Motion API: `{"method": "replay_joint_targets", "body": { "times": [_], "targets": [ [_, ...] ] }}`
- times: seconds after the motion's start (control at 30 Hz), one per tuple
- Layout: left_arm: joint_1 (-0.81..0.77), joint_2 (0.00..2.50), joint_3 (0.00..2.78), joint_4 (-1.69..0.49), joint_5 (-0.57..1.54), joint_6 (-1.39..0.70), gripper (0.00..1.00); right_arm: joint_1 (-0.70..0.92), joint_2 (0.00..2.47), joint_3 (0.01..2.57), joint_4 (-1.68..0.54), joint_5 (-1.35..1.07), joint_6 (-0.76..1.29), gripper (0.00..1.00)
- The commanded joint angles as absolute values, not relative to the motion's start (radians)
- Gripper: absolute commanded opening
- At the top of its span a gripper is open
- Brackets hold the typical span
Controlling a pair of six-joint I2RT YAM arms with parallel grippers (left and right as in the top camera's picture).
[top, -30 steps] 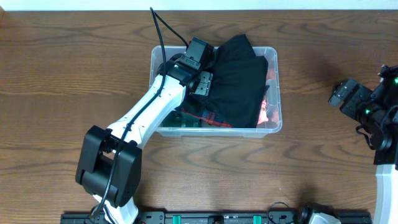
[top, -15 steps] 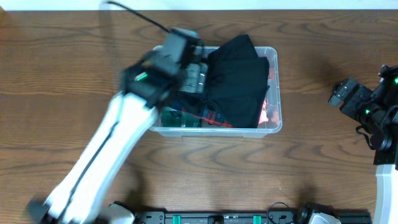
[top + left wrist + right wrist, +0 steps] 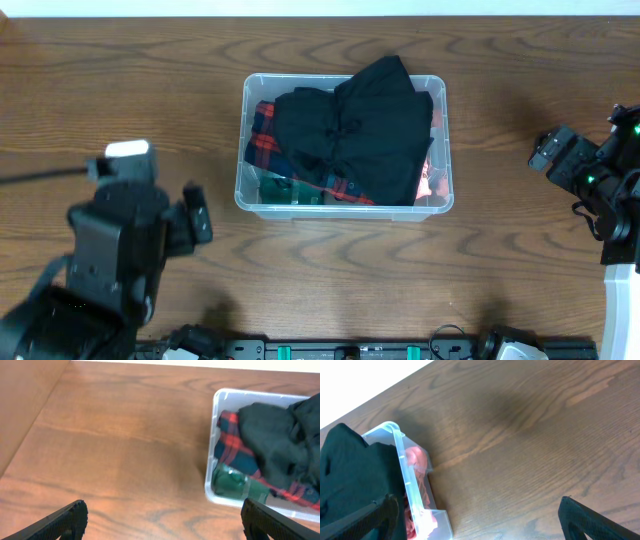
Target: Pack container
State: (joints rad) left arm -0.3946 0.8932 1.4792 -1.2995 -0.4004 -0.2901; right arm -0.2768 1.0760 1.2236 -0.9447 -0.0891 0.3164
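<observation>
We locate the container in the upper centre of the overhead view, standing flat on the table with its long side across the frame; it is full. A black garment lies uppermost and mounds over the upper rim; a plaid cloth shows beneath it at the left end; a green item sits in the lower left corner of the bin; a red item is pressed against the right wall.

The left arm occupies the lower left of the overhead view, well apart from the container; in the left wrist view, the left gripper has its fingertips at the two lower corners of the frame, spread wide with nothing between them; we judge this posture as clear of the load, leaving the bin unobstructed.

The right gripper is likewise spread wide and empty over bare wood, at the right edge of the overhead view, well apart from the bin; only the bin's right end shows at the lower left of its wrist view.

We judge packing to be near complete; no loose item remains on the table. The one concern is the black garment standing above the rim; it may need pressing down.
</observation>
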Motion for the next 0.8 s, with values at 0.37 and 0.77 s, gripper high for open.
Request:
{"method": "replay_joint_targets", "body": {
  "times": [0.37, 0.77],
  "targets": [
    [-0.389, 0.802, 1.435, -1.468, -0.413, -0.328, 0.98, -0.281, 1.073, 1.230, -0.944, -0.082, 0.298, 0.99],
    [-0.174, 0.630, 1.177, -1.084, -0.366, -0.320, 0.98, -0.281, 1.073, 1.230, -0.944, -0.082, 0.298, 0.99]
  ]
}}
